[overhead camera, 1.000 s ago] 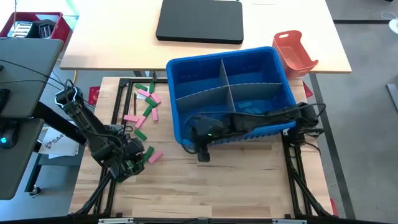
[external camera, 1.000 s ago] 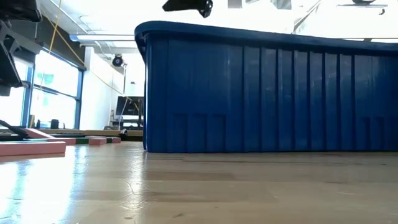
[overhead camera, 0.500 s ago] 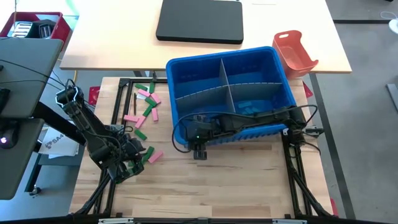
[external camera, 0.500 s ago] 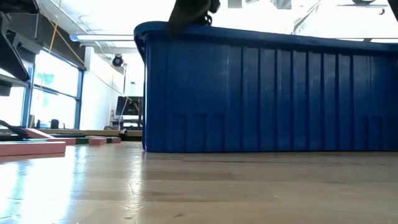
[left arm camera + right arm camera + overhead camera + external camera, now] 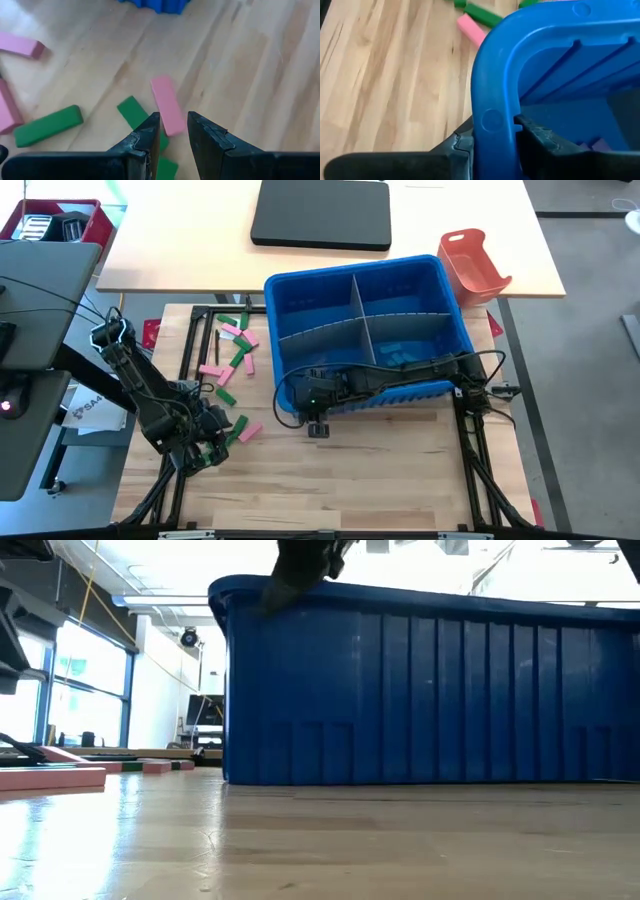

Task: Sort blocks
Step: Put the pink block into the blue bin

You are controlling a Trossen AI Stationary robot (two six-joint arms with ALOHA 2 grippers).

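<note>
On the pale wood-plank table (image 5: 340,480), a deep blue plastic bin (image 5: 365,330) sits toward the right: moulded walls with vertical ribs, a rounded rolled rim, grey divider sheets (image 5: 366,320) splitting it into compartments. A few pale blocks (image 5: 400,352) lie in its near right compartment, too small to tell their shape.

Right gripper (image 5: 492,135) at the bin's near left corner. Jaws clamped on the rim, one dark finger outside the wall, the other inside. The low view shows it as a dark shape over the corner of the bin.

Left gripper (image 5: 169,135) low over the table's left part, above the loose pieces. Jaws narrowly apart, nothing between them. Just past its tips: a flat pink rectangular block (image 5: 167,104) and a green one (image 5: 137,116) lying side by side, touching at one end.

More green and pink blocks (image 5: 232,350) are scattered left of the bin, matte, flat, square-edged, none inside it from this pile.

Behind the bin on a lighter tabletop: an orange-red plastic tray (image 5: 472,265) with rounded corners, and a flat black rectangular case (image 5: 322,213).
</note>
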